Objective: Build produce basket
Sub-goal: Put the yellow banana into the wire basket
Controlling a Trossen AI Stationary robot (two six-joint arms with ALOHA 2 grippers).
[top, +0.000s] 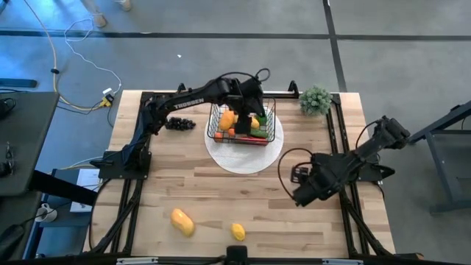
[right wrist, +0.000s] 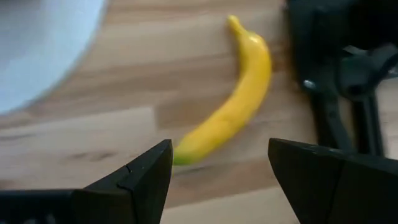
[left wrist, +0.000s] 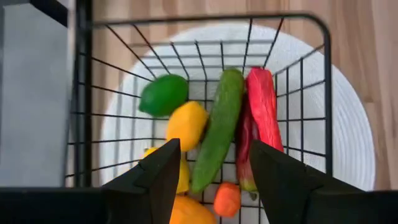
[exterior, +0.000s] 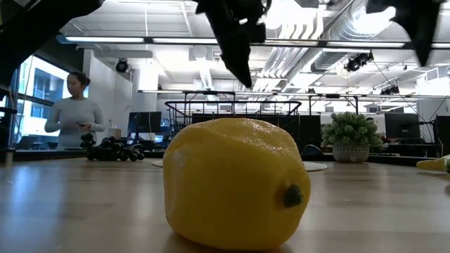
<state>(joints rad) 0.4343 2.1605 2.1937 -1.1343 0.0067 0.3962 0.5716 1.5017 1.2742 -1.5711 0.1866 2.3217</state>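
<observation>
Basket filling is partly done: the black wire-mesh frame is sitting on the round white disc toward the far side of the tabletop, already holding a lime, a lemon, a green cucumber, a red chilli and some orange pieces. Your left claw is hovering over it with fingers spread and empty, so you are free to lift clear without snagging the wire rim. Your right claw is hanging open and empty above the banana, which is lying flat on the wood just beside the arm's base frame. You should be centring the fingers across the banana's middle and closing gently. The grapes, a mango and another lemon are waiting outside the basket.
</observation>
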